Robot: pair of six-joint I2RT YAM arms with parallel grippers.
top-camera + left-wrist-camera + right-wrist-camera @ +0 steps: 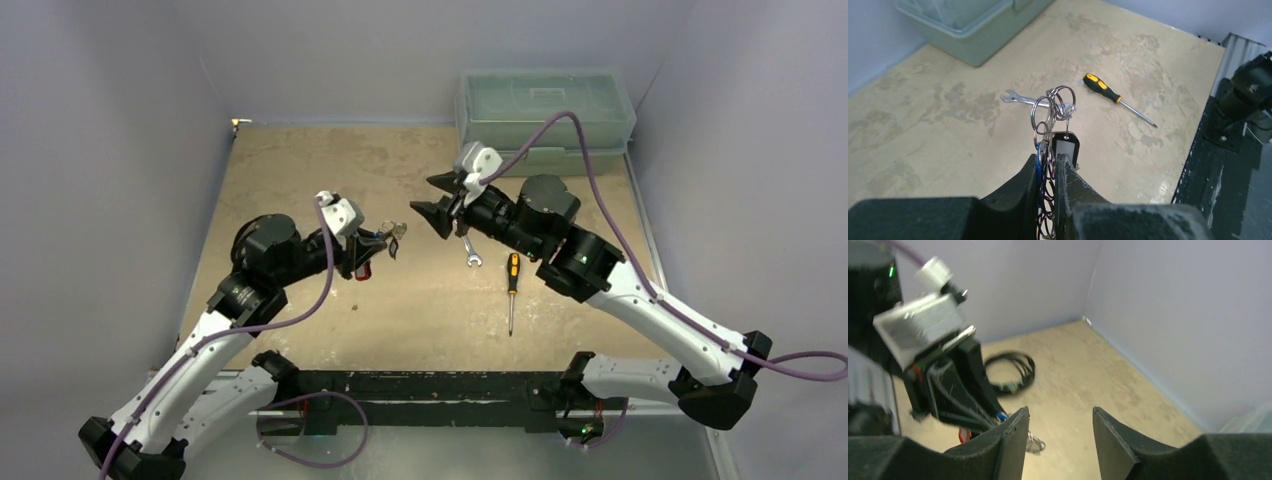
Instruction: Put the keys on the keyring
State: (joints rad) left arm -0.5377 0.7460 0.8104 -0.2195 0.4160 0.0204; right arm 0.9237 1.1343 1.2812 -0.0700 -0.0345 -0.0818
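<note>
Clamping the keyring in the left gripper above the table.
Facing it with the right gripper spread open, empty, near wrench and screwdriver.

keyring: lower part wedged between the left pincer's fingers and cut by the bottom edge; outline unclear.
keys: too small to count from above; a red bit, a black fob and rings show.
wrench: one end hidden behind the wire rings.
bin: cut off by the top edge.
cable: blurred in the right wrist view; its ends cannot be traced.
</note>
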